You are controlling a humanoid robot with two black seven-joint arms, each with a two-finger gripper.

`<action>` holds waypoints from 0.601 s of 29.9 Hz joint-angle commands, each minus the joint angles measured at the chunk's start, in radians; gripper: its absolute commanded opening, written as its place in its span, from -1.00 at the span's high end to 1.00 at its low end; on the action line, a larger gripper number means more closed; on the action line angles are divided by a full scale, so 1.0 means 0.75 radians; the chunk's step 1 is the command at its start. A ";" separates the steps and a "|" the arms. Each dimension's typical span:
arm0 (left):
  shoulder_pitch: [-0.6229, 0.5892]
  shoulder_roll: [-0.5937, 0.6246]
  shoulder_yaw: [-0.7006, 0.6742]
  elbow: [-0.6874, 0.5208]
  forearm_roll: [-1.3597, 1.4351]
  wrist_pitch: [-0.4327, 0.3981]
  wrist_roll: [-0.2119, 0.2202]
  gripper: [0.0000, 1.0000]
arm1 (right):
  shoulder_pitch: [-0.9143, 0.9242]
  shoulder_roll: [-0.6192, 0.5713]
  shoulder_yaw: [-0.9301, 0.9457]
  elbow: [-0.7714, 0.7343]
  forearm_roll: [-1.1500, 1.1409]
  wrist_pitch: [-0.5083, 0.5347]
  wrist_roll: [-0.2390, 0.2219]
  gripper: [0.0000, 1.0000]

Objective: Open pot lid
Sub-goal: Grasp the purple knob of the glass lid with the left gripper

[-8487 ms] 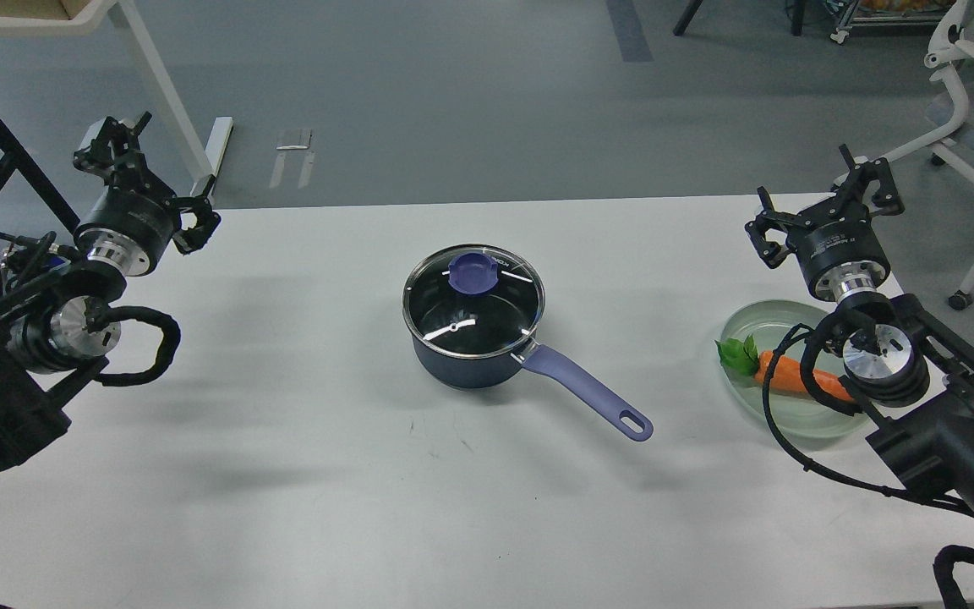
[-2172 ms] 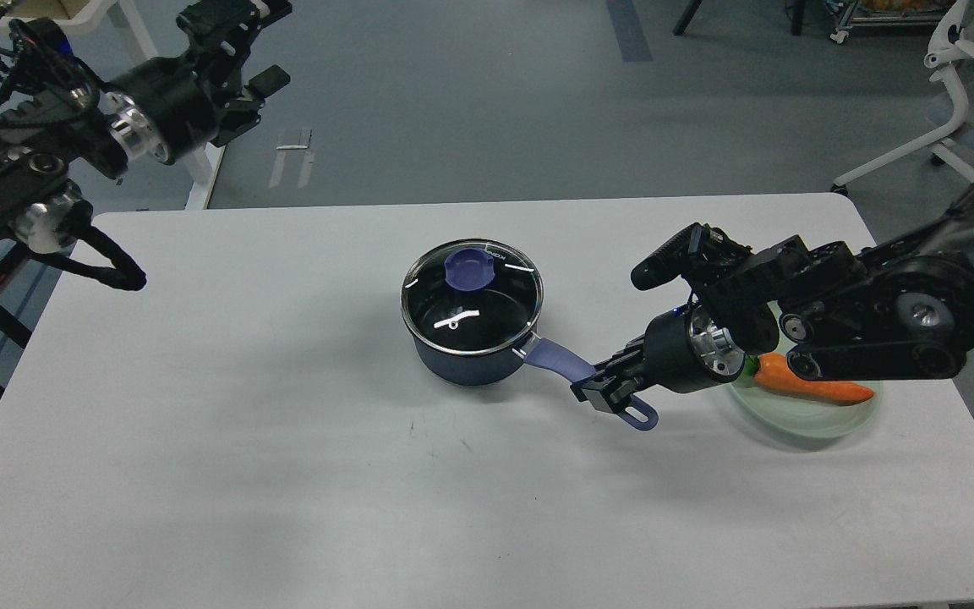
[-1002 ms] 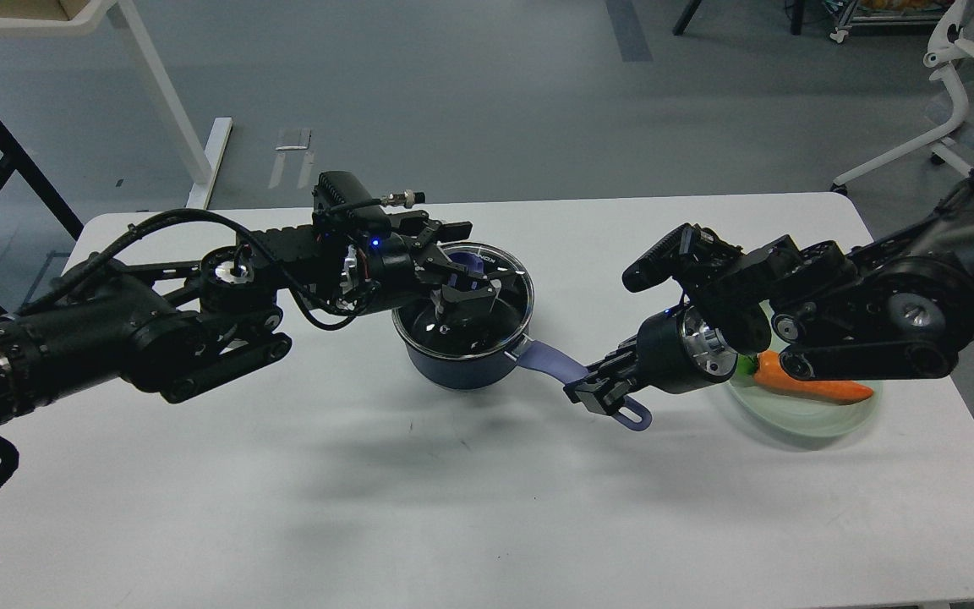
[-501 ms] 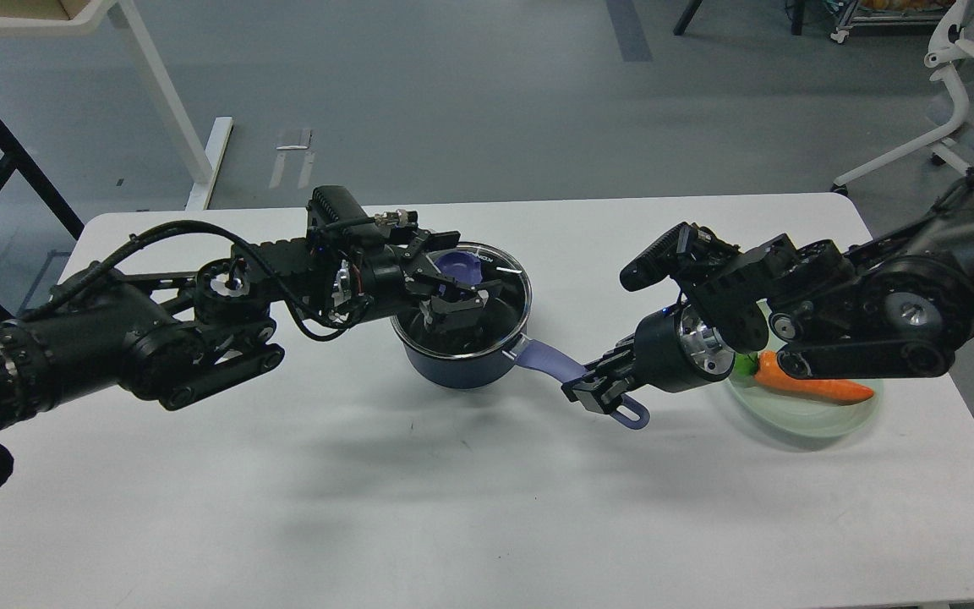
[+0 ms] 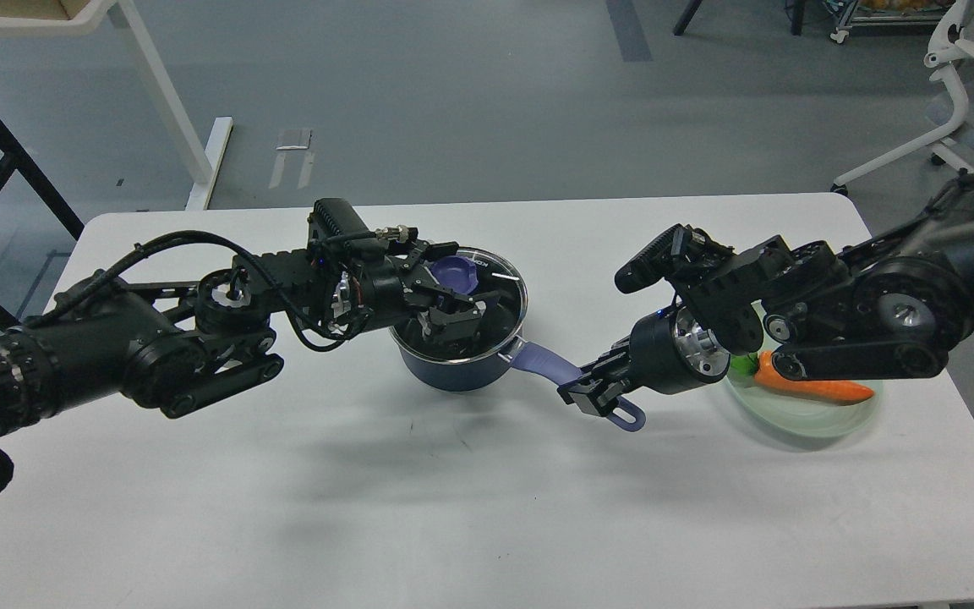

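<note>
The navy pot (image 5: 460,374) stands mid-table, its lavender handle (image 5: 548,359) pointing right and toward me. The glass lid (image 5: 504,286) lies over the pot, with its blue-purple knob (image 5: 453,271) near the far rim. My left gripper (image 5: 451,286) reaches in from the left over the lid with one finger on each side of the knob, closed on it. My right gripper (image 5: 590,394) is shut on the handle near its loop end (image 5: 627,417).
A pale green glass plate (image 5: 821,421) with an orange carrot (image 5: 821,390) lies at the right, partly under my right arm. A white chair (image 5: 956,76) stands beyond the table's far right corner. A white table leg (image 5: 167,101) stands at the far left.
</note>
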State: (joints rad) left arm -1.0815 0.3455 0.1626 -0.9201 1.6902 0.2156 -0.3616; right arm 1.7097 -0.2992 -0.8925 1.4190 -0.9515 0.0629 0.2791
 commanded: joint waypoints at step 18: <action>-0.004 0.000 -0.006 0.012 -0.006 0.001 -0.015 0.15 | -0.001 0.000 0.002 0.000 -0.001 0.000 0.000 0.42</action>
State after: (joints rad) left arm -1.0805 0.3441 0.1618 -0.9111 1.6865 0.2162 -0.3723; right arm 1.7088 -0.2985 -0.8926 1.4189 -0.9527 0.0631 0.2794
